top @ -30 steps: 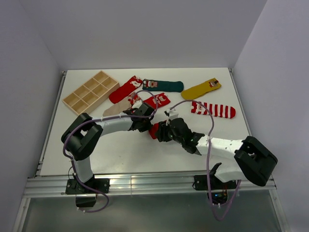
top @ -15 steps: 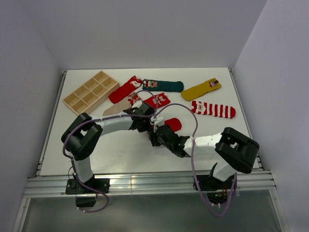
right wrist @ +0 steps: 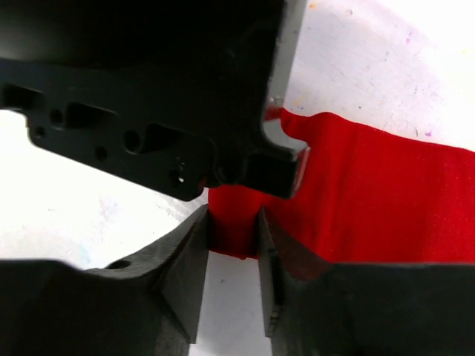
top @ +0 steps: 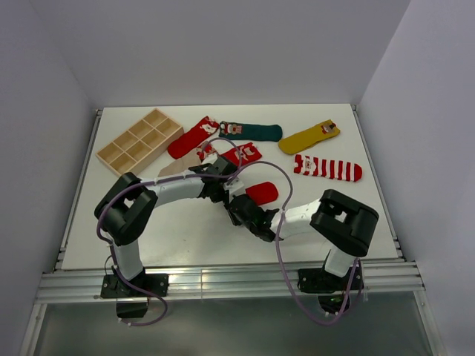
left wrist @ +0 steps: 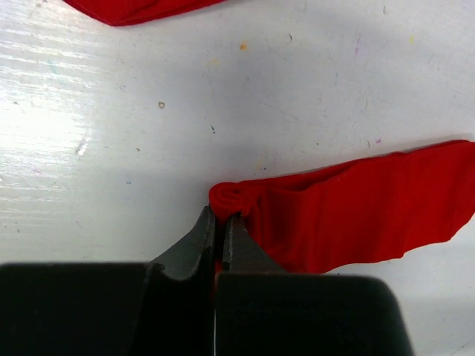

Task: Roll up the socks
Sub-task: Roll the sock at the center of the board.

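Grey walls enclose a white counter (top: 185,237), seen from above, with two black-and-white arms reaching in from the near edge.

Their tips meet mid-counter at one end of a red sock (top: 263,193), which lies flat and points right. The wrist views show that end curled into a small first fold. The left claw (left wrist: 220,221) is shut tight on this fold, most likely to anchor the start of the roll. The right claw (right wrist: 233,241) sits narrow around the same end from the near side. Red fabric fills the gap between its fingers, so it seems to be taking a grip beside the left one, perhaps to turn the roll onward. Most of the sock lies unrolled, so the rolling looks barely begun.

The other socks lie flat along the far half of the counter, some right beside the left arm:
- a striped sock (top: 328,168)
- a mustard sock (top: 309,136)
- a green sock (top: 252,132)
- a beige sock (top: 177,167)
- two more red ones

At far left stands a wooden tray (top: 139,141) split into small compartments. None shows anything in it — presumably it waits for finished rolls.
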